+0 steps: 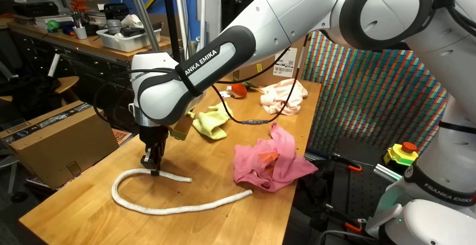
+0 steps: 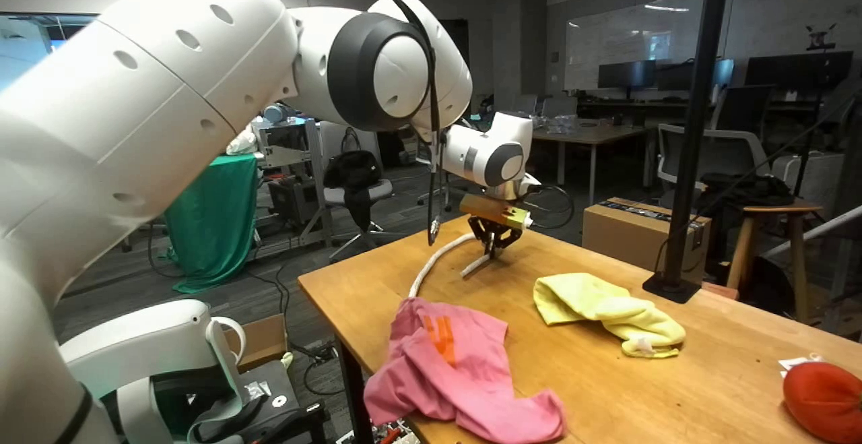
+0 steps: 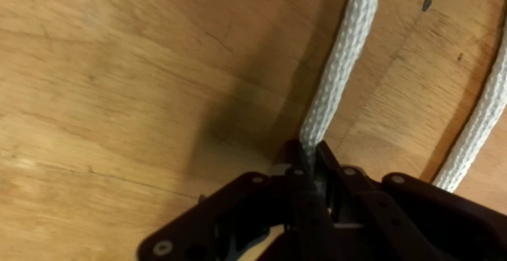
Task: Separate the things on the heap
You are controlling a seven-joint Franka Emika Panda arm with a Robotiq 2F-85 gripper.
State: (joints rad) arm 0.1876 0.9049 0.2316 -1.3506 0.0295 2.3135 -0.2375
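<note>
Where the white rope curves toward a corner of the desk, my gripper pinches it near one end, jaws nearly together. The pink cloth overhangs the edge on my side; the yellow-green cloth lies apart.

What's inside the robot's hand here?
A white rope, gripped near one end; in an exterior view it emerges on both sides of the hand. The pinched stretch is mostly covered.
</note>
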